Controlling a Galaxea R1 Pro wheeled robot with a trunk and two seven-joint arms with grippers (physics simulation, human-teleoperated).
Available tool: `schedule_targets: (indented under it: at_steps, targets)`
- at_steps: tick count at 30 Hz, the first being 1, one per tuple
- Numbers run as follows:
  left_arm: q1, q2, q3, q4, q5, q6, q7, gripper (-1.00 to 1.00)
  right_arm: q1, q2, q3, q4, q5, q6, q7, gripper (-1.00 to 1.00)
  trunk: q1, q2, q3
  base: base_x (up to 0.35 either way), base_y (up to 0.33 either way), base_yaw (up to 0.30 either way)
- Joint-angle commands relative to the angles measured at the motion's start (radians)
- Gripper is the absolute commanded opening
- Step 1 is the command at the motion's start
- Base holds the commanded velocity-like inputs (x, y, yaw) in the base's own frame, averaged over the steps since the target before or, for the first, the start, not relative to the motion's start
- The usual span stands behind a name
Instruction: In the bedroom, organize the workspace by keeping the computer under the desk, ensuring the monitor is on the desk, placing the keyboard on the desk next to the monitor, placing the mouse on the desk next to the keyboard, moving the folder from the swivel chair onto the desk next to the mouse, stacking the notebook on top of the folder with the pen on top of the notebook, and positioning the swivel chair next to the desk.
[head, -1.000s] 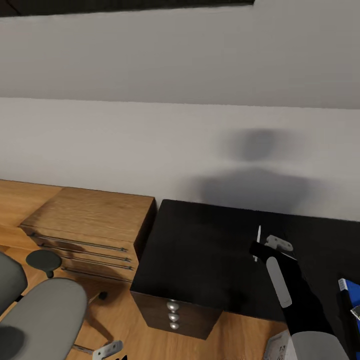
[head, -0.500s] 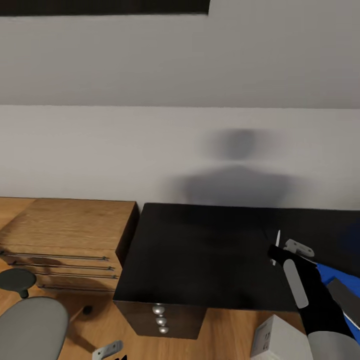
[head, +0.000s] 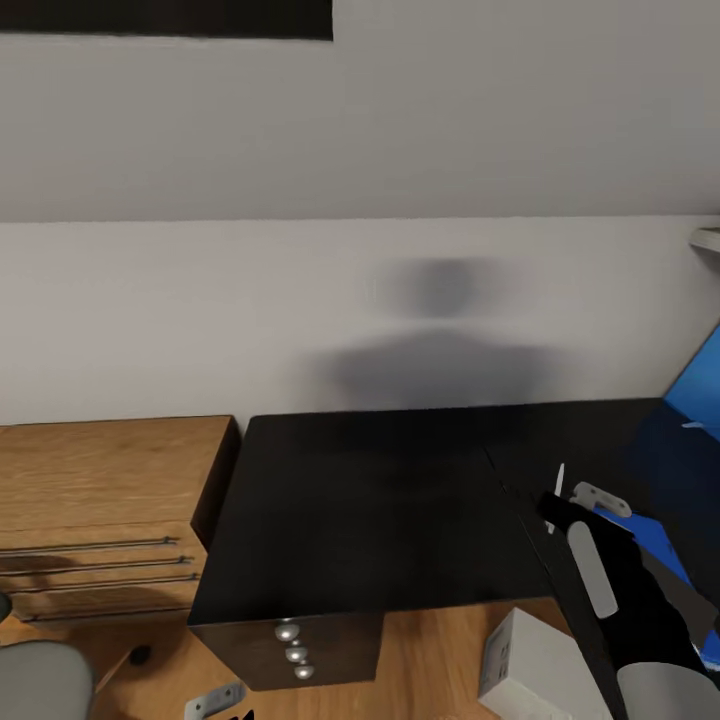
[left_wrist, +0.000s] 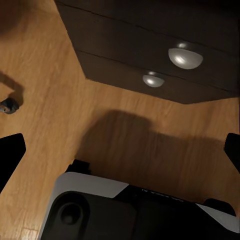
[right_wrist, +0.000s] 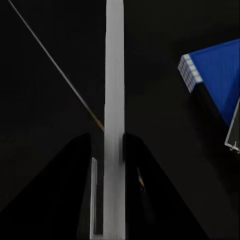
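One right tool (right_wrist: 114, 165) clamped on thin white pen (right_wrist: 114, 75) | blue folder (right_wrist: 217, 75) beside, over desk (head: 380, 500)

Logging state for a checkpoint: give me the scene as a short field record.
desk: black, against the wall
right gripper: shut on pen, above desk
left gripper: open, above floor near drawers
folder: blue, on desk, toward its right end
computer: white box on floor at desk front
chair: left of desk, apart from it
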Motion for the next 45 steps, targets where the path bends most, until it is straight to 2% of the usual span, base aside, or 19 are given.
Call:
schedule_targets:
  at_steps: [1, 15, 27, 28, 31, 34, 38, 39, 41, 45]
  targets:
    - [0.000, 0.001, -0.004, -0.003, 0.010, 0.003, 0.009, 1.00, -0.001, 0.000, 0.001, 0.008, -0.011, -0.007, -0.008, -1.00, 0.001, -0.002, -0.001, 0.000, 0.000, -0.263]
    - [0.000, 0.001, -0.004, -0.003, 0.011, 0.004, 0.009, 1.00, -0.001, -0.001, 0.005, 0.062, -0.009, -0.074, -0.008, -1.00, 0.001, -0.002, 0.010, 0.000, 0.000, -0.263]
    - [0.000, 0.002, -0.004, -0.003, 0.011, 0.007, 0.009, 1.00, -0.001, -0.001, 0.007, 0.065, -0.008, -0.078, -0.008, -1.00, 0.001, -0.002, 0.019, 0.000, 0.000, -0.263]
    - [0.000, 0.005, -0.004, 0.002, 0.013, 0.009, 0.009, 1.00, -0.001, -0.002, 0.007, 0.065, -0.007, -0.078, -0.008, -1.00, 0.001, -0.002, 0.020, 0.000, 0.000, -0.263]
    - [0.001, 0.050, -0.004, 0.092, 0.014, 0.005, 0.006, 1.00, -0.001, -0.008, 0.006, 0.065, 0.007, -0.078, -0.008, -1.00, 0.001, -0.002, 0.022, 0.000, 0.000, -0.258]
    - [0.001, 0.068, -0.004, 0.168, 0.013, -0.002, 0.006, 1.00, -0.001, -0.010, 0.007, 0.065, 0.013, -0.078, -0.008, -1.00, 0.001, -0.002, 0.024, 0.000, 0.000, -0.233]
    - [0.001, 0.075, -0.004, 0.238, 0.013, -0.098, 0.004, 1.00, -0.001, -0.010, 0.009, 0.065, 0.017, -0.078, -0.008, -1.00, 0.001, -0.002, 0.025, 0.000, 0.000, -0.082]
    - [0.001, 0.076, -0.004, 0.269, 0.012, -0.176, 0.002, 1.00, -0.001, -0.010, 0.010, 0.065, 0.020, -0.078, -0.008, -1.00, 0.001, -0.002, 0.025, 0.000, 0.000, -0.027]
    - [0.001, 0.076, -0.004, 0.296, 0.012, -0.276, 0.001, 1.00, -0.001, -0.010, 0.012, 0.065, 0.032, -0.078, -0.007, -1.00, 0.001, -0.002, 0.025, 0.000, 0.000, -0.013]
    - [0.001, 0.076, -0.005, 0.311, 0.011, -0.325, 0.001, 1.00, -0.001, -0.008, 0.023, 0.065, 0.050, -0.078, -0.005, -1.00, 0.001, -0.002, 0.025, 0.000, 0.000, -0.004]
